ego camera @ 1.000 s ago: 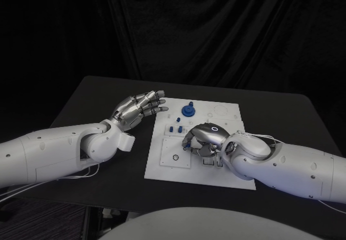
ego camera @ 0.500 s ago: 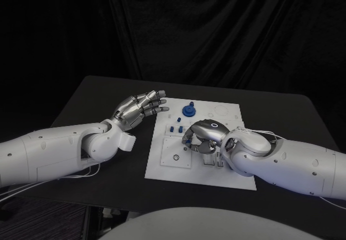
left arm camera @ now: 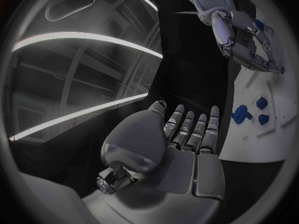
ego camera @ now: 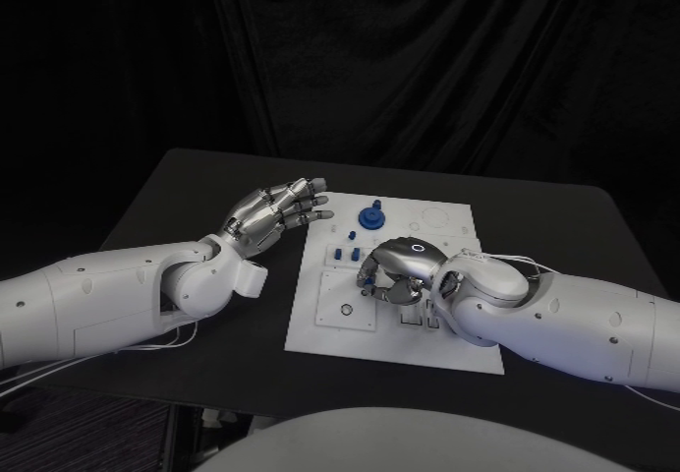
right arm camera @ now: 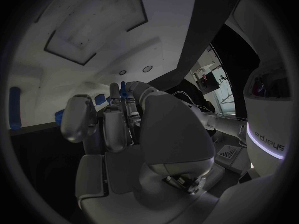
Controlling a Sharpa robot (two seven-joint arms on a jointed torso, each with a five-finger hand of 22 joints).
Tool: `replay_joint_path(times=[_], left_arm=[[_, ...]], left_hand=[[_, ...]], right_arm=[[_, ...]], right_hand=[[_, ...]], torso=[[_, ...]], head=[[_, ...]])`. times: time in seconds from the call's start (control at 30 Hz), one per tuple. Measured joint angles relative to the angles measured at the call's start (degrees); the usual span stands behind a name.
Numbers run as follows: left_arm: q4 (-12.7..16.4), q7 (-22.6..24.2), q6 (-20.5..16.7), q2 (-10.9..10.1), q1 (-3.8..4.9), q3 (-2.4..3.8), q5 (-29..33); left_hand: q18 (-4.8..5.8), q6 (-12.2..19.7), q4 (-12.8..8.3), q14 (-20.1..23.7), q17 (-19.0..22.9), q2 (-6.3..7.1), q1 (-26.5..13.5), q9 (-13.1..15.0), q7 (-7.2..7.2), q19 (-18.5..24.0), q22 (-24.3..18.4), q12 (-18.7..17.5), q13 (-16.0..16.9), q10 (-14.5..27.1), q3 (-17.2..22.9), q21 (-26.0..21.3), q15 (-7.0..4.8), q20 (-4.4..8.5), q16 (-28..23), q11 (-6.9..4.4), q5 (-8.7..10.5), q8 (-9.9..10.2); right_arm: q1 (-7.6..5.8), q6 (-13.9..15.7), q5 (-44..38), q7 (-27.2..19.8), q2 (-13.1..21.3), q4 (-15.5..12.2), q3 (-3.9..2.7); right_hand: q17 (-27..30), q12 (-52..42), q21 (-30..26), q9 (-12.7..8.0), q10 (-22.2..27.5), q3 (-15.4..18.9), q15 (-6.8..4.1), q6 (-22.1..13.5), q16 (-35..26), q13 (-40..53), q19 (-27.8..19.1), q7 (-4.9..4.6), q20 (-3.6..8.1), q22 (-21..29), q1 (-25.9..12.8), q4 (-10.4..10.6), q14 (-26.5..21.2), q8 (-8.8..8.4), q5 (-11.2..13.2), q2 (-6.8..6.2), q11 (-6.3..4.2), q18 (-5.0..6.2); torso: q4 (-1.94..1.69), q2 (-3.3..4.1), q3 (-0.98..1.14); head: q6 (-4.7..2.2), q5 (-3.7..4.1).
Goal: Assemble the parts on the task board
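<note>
The left robot hand [ego camera: 279, 213] hangs above the black tabletop [ego camera: 185, 197], just beside the far left corner of the white task board [ego camera: 347, 334]. Its fingers are stretched and a little apart, and it holds nothing; the left wrist view shows the same, with the palm [left arm camera: 181, 159] bare and the fingers [left arm camera: 190, 129] pointing toward the board's edge [left arm camera: 249, 144].

The right robot hand [ego camera: 397, 273] is low over the middle of the board, its back turned up. In the right wrist view its fingers [right arm camera: 115, 122] are curled close together in front of the palm. A small blue tip [right arm camera: 122, 88] shows just above the fingertips, but I cannot tell whether the hand really pinches a part or only stands in front of it.

Beyond the right hand, toward the far edge of the board, a blue knob-like part [ego camera: 371, 215] stands upright on the board. Between this part and the right hand, a few small blue pegs [ego camera: 342, 255] stand in the board, close to the hand's fingers. In the left wrist view some blue parts [left arm camera: 252, 112] lie on the board past the left hand's fingertips, and the right hand [left arm camera: 249, 50] is seen further away over the same board.
</note>
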State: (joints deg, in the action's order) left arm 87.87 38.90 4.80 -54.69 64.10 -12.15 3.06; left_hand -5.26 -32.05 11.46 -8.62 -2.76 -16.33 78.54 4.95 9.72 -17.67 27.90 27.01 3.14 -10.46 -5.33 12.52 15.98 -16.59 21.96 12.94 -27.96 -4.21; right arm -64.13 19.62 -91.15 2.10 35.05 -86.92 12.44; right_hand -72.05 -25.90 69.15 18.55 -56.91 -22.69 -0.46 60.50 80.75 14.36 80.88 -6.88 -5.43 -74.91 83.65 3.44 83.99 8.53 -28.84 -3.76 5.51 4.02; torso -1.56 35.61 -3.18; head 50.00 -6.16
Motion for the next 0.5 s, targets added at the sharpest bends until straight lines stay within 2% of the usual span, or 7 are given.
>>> replay_joint_path(times=[0.1, 0.23, 0.4, 0.5], left_arm=[[-0.01, 0.00, 0.00, 0.00, -0.01, 0.00, 0.00], [-0.01, 0.00, 0.00, 0.00, -0.01, 0.00, 0.00], [-0.01, 0.00, 0.02, 0.06, -0.03, 0.00, 0.00], [-0.03, 0.00, 0.04, 0.12, -0.04, 0.02, 0.00]], left_hand=[[0.00, 0.00, 0.00, 0.00, 0.00, 0.00, 0.00, 0.00, 0.00, 0.00, 0.00, 0.00, 0.00, 0.00, 0.00, 0.00, 0.00, 0.00, 0.00, 0.00, 0.00, 0.00], [0.00, 0.00, 0.00, 0.00, 0.00, 0.00, 0.00, 0.00, 0.00, 0.00, 0.00, 0.00, 0.00, 0.00, 0.00, 0.00, 0.00, 0.00, 0.00, 0.00, 0.00, 0.00], [0.00, 0.00, 0.00, 0.00, 0.00, 0.00, 0.00, 0.00, 0.00, 0.00, 0.00, 0.00, -0.01, 0.00, 0.00, 0.00, 0.00, 0.00, 0.39, 0.00, 0.00, 0.00], [0.00, 0.00, 0.01, 0.00, 0.00, 0.00, 0.00, 0.00, 0.00, 0.00, 0.00, 0.00, -0.01, 0.00, 0.01, 0.00, 0.00, 0.00, 0.39, 0.00, 0.00, 0.00]], right_arm=[[0.00, -0.37, 0.00, 0.00, -0.03, 0.03, 0.00], [0.00, -0.98, -0.03, 0.11, -0.10, 0.04, 0.00], [0.00, -1.99, -0.69, 0.62, -0.32, 0.04, 0.00], [0.00, -2.71, -1.21, 1.04, -0.44, 0.06, 0.00]], right_hand=[[0.29, 0.02, -0.27, -0.16, 0.00, -0.27, 0.00, -0.21, -0.16, -0.01, -0.16, -0.21, 0.17, 0.00, 0.35, -0.28, 0.00, -0.34, 0.19, -0.35, 0.00, 0.00], [0.77, 0.14, -0.89, -0.41, 0.00, -0.18, 0.00, -0.42, -0.40, 0.25, -0.35, -0.42, 0.07, 0.00, 1.11, -1.50, 0.00, -0.66, 2.39, -1.09, 0.00, 0.00], [1.36, 0.19, -1.73, -0.71, 0.20, 0.15, 0.00, -0.72, -0.85, 0.39, -0.84, -0.72, 0.00, 0.00, 1.57, -1.96, 0.00, -1.00, 4.75, -1.54, -0.20, 0.00], [1.57, 0.19, -1.78, -0.72, 0.20, 0.30, 0.00, -0.72, -0.85, 0.45, -0.97, -0.72, -0.12, 0.00, 1.57, -2.12, 0.00, -1.00, 5.16, -1.54, -0.21, 0.00]], torso=[[0.00, 0.00, 0.00], [0.02, -0.01, 0.00], [0.03, -0.02, 0.00], [0.03, -0.03, 0.00]], head=[[0.00, -0.02], [0.00, -0.06], [0.00, -0.10], [0.00, -0.13]])
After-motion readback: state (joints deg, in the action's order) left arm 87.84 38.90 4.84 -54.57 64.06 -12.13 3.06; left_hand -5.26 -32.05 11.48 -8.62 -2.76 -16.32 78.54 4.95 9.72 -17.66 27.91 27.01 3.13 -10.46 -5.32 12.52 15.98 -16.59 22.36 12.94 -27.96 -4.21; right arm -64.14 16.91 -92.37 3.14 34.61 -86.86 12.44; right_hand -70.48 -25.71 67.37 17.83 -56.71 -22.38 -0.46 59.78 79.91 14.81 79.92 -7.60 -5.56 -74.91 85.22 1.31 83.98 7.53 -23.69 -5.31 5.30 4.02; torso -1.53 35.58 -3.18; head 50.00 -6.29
